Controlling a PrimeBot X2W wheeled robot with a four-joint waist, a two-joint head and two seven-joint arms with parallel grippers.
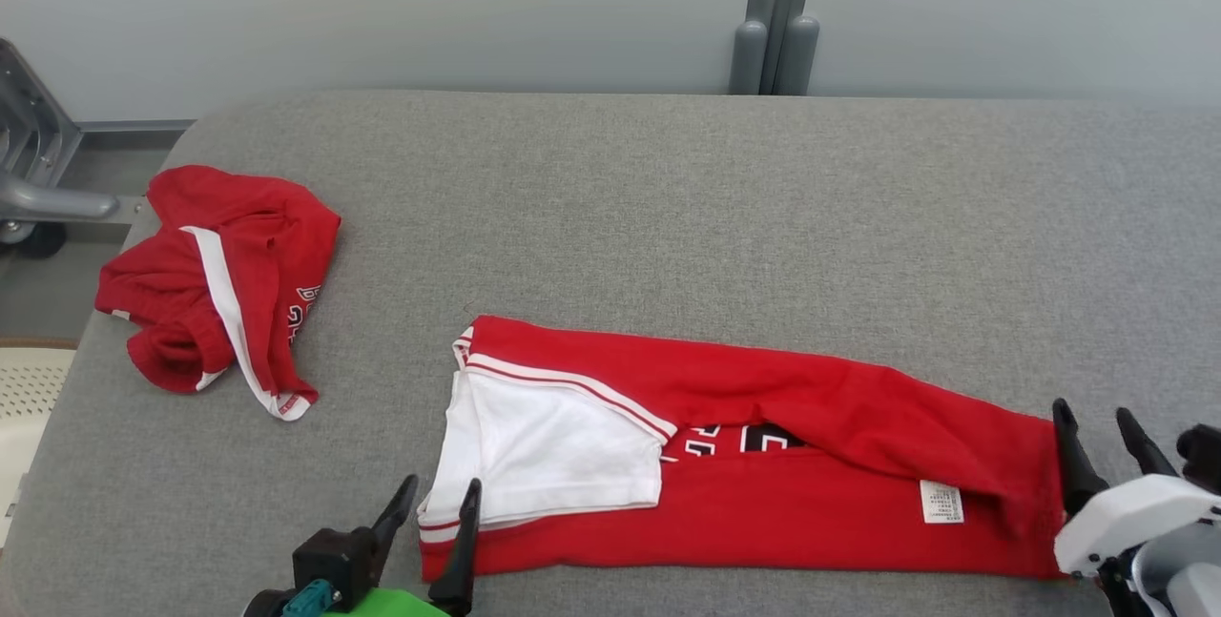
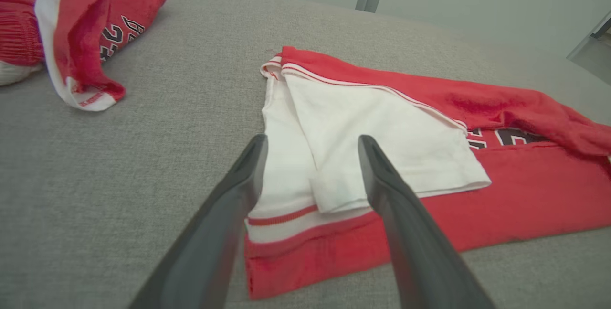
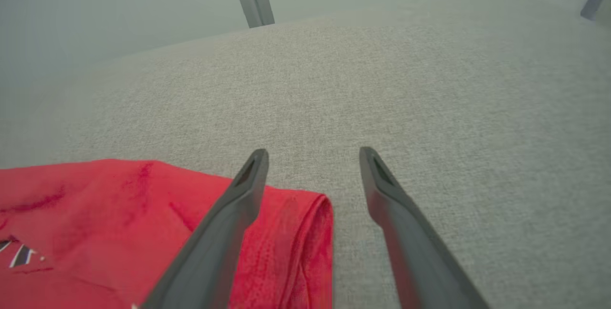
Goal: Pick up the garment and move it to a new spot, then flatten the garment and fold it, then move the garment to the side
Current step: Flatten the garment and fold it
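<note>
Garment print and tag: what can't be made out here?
- Garment print, head view: mostly hidden under the folded red layer and white sleeve.
- Tag, head view: text too small to read.
- Right gripper, right wrist view: its own finger hides whether it touches the cloth.
- Crumpled red garment at left, head view: print folded into itself.

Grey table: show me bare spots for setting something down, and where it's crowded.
Widest free patch: the grey fabric-covered table behind the folded red T-shirt with white sleeves, out to the far edge. A narrower gap separates it from the crumpled red-and-white garment at left. Crowded: the near edge, where left gripper and right gripper flank the shirt.
</note>
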